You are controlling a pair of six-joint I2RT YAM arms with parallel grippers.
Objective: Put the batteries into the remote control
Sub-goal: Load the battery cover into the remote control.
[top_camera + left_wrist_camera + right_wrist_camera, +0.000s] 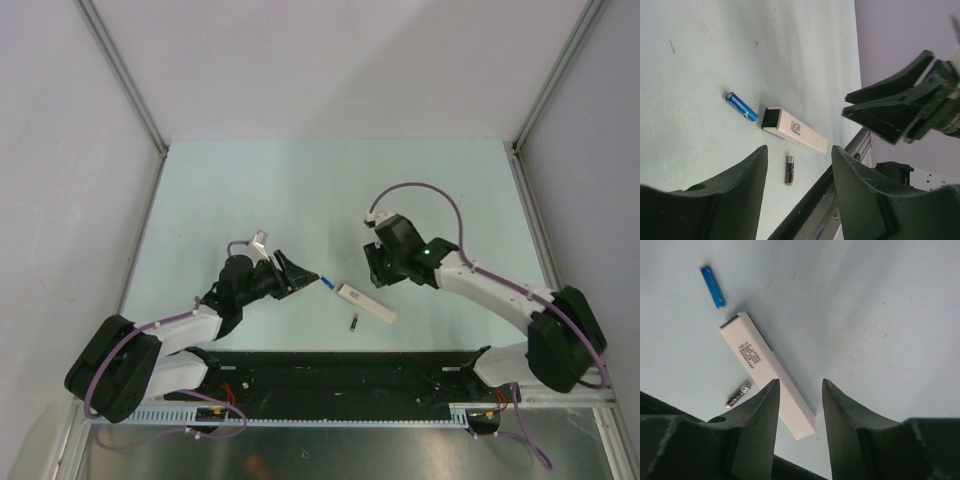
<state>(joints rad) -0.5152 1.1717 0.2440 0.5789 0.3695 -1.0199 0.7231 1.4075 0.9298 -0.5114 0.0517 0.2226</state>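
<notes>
Hovering above the desk (300,190), the left gripper (799,149) and right gripper (800,382) stand open and empty. The right one is nearer: the remote control (765,367) lies flat just below it, long axis slanting across its gap, and the blue battery (713,286) is beyond the far end.

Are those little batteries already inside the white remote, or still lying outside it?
Outside: the blue battery and the black battery lie loose on the table beside the remote control. Whether others are inside, cannot tell.

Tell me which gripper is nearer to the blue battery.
Left. The left gripper is just beside the blue battery, pointing toward it; the right gripper is farther off, past the remote control.
</notes>
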